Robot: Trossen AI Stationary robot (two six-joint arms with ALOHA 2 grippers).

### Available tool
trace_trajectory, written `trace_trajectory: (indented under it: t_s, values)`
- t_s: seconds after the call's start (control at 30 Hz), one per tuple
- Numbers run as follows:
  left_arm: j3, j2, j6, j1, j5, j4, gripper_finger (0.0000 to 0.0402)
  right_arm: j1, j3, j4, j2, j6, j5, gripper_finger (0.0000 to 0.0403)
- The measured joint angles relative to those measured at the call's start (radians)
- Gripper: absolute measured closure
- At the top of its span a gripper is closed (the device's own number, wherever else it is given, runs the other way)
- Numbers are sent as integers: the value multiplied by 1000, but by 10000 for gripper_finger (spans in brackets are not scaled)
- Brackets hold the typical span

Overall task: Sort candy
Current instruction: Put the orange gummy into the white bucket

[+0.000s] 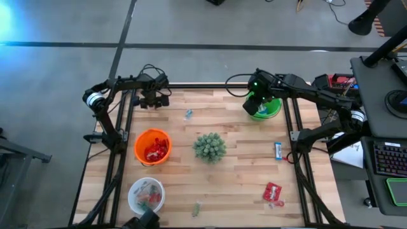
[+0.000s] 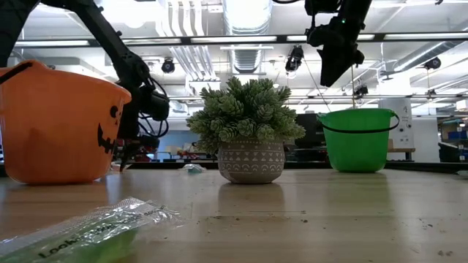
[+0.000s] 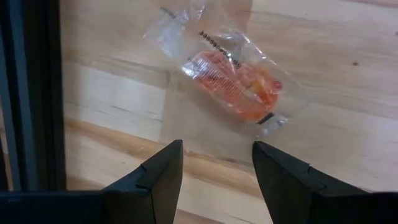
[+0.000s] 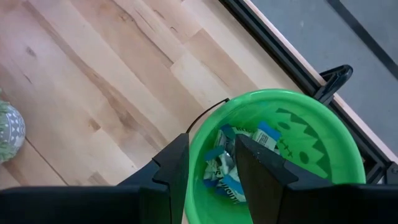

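Observation:
My left gripper [image 3: 217,168] stands open, pointing down just above the table's far left corner [image 1: 154,102]. Just beyond its fingertips lies a clear-wrapped orange candy [image 3: 239,87], flat on the wood and apart from them. My right gripper [image 4: 211,165] hangs open with nothing between its fingers, high over the green bucket [image 4: 292,130] at the far right [image 1: 266,107], which holds blue-and-white candy [image 4: 239,155]. Loose candy lies on the table: a teal piece [image 1: 188,114], a blue-and-white bar [image 1: 278,151], a red packet [image 1: 273,193] and a green packet [image 2: 80,234].
An orange pumpkin bucket [image 1: 152,146] with red candy stands at the left. A white bowl [image 1: 146,194] sits at the near left. A potted spiky plant [image 1: 210,147] stands mid-table. A black frame rail [image 3: 31,93] runs close beside my left gripper.

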Motion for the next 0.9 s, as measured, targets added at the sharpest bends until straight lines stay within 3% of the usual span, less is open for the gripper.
trace_trajectory:
  t_s: [0.37, 0.9]
  values:
    - [-1, 0, 26, -14, -12, 92, 223, 0, 0, 0, 0, 1, 0, 282]
    - [-4, 0, 19, -14, -115, 151, 223, 0, 0, 0, 0, 2, -53, 282]
